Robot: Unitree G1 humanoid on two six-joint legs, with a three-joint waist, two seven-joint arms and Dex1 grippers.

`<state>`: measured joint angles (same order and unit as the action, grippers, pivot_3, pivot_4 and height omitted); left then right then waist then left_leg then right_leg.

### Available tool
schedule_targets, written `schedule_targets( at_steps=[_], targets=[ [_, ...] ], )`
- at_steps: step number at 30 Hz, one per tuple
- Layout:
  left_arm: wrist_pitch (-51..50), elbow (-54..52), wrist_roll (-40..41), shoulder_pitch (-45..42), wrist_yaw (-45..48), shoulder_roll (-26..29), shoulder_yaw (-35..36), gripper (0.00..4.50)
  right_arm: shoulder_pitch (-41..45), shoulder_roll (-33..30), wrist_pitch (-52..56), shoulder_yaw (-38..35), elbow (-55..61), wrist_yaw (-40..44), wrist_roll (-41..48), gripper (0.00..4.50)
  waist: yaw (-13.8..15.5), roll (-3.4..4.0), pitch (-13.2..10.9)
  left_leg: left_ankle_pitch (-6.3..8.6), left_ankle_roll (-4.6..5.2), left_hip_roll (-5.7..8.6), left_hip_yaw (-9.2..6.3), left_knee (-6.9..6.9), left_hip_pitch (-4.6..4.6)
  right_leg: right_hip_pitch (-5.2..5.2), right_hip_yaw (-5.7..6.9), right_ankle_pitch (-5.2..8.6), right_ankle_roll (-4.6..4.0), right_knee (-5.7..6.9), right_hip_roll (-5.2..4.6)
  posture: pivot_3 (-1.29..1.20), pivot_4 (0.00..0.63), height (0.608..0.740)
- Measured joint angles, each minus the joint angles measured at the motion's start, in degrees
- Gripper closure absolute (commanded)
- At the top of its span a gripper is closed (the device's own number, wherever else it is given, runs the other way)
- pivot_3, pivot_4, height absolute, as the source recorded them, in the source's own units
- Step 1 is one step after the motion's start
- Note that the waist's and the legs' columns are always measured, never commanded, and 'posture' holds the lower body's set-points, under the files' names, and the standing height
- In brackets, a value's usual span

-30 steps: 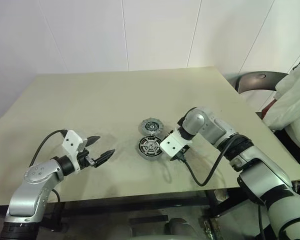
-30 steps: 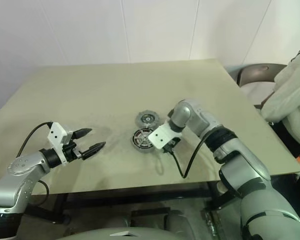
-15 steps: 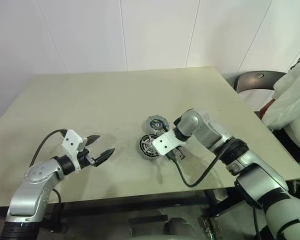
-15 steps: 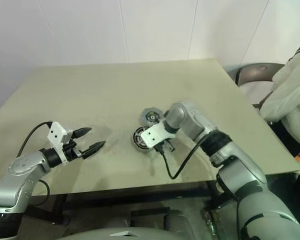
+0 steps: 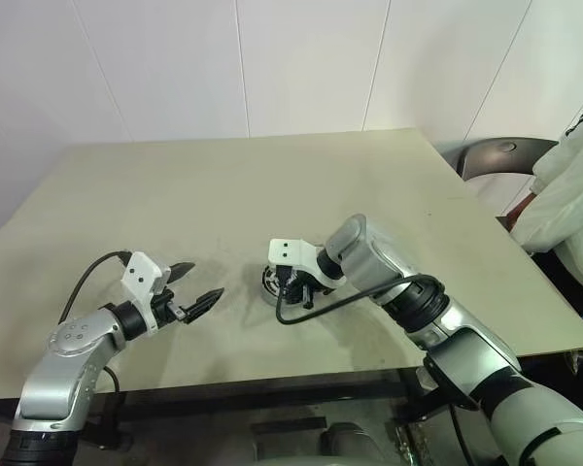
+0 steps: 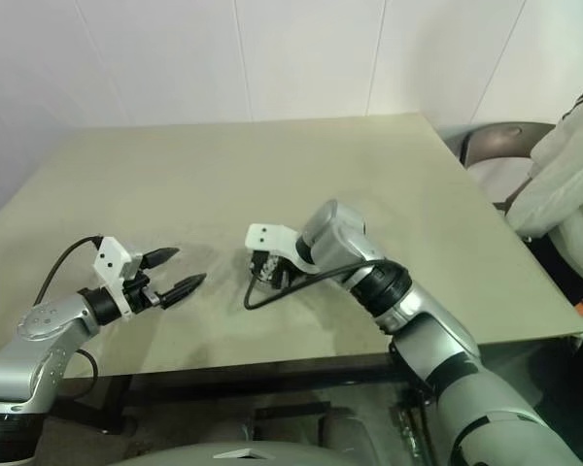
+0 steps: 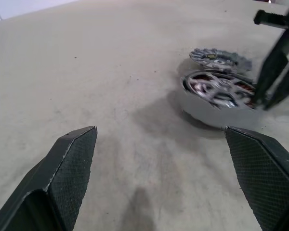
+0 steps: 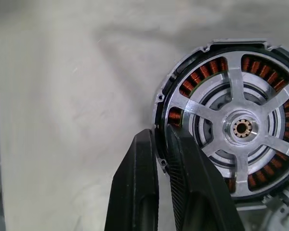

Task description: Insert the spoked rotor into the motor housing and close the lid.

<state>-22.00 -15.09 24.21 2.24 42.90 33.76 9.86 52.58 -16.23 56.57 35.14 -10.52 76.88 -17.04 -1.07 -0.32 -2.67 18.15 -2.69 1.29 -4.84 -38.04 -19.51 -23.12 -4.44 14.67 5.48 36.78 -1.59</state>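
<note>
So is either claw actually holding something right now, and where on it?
Right claw pinches the motor housing's rim, one finger inside, one outside. Left claw is open and empty.

Right pincer seen pinched on rim of motor housing, one finger outside, one inside over copper windings. Spoked rotor seated in housing just beyond fingertips. Pale tabletop seen beside pincer.

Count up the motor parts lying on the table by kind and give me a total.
Thick round dark motor housing with copper windings: 1
Thin black-rimmed spoked rotor with silver hub, seated in the housing: 1
Grey round lid with toothed edge, lying beside the housing: 1
Total: 3
</note>
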Motion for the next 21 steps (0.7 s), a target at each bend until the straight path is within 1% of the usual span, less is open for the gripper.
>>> schedule_targets(
  at_steps=[3,9,11,13,18,21],
  targets=[
    [0.0,0.0,0.0,0.0,-0.3,0.0,0.0,0.00,0.5,0.2,2.2,0.1,-0.2,-1.8,1.8,4.49,0.0,0.00,0.0,0.00,0.00,0.01,0.01,0.01,-0.02,-0.01,0.00,0.00,0.00,-0.01,-0.02,0.00,0.000,0.740],
    [0.0,0.0,-0.1,0.0,-0.8,0.0,0.0,0.00,0.8,-2.1,-0.9,3.1,0.2,-2.3,3.9,4.49,0.0,0.00,0.0,0.00,0.00,0.02,0.00,0.00,-0.01,0.02,0.02,0.00,0.01,-0.02,-0.02,0.00,0.000,0.740],
    [0.0,0.0,-0.1,0.0,-0.8,0.0,0.0,0.00,0.8,-2.9,-1.7,3.3,0.7,-2.3,4.5,3.76,0.0,0.00,0.0,0.00,0.00,0.02,0.00,0.00,-0.01,0.02,0.02,0.00,0.01,-0.03,-0.03,0.00,0.000,0.740],
    [0.0,0.0,-0.1,0.0,-0.8,0.0,-0.1,0.00,0.8,-3.7,-1.9,3.3,1.2,-2.8,4.9,3.13,0.0,0.00,0.0,0.00,0.00,0.02,0.00,0.00,-0.02,0.02,0.02,0.00,0.01,-0.04,-0.03,0.00,0.000,0.740],
    [0.0,0.4,-0.1,-0.2,-0.8,0.0,-0.1,0.00,0.8,-4.8,0.4,3.3,2.7,-3.2,7.1,1.42,-0.2,0.00,0.0,0.00,0.00,0.00,0.00,0.01,-0.02,0.00,0.02,0.00,0.01,-0.02,0.00,0.00,0.000,0.740],
    [0.0,0.4,-0.1,-0.3,-0.8,0.0,-0.1,0.00,1.3,-5.2,2.3,3.0,5.1,-3.0,9.2,0.28,-0.2,0.00,0.0,0.00,0.00,0.00,0.00,0.01,-0.02,0.00,0.01,0.00,0.01,-0.03,0.00,0.00,0.000,0.740]
  ],
)
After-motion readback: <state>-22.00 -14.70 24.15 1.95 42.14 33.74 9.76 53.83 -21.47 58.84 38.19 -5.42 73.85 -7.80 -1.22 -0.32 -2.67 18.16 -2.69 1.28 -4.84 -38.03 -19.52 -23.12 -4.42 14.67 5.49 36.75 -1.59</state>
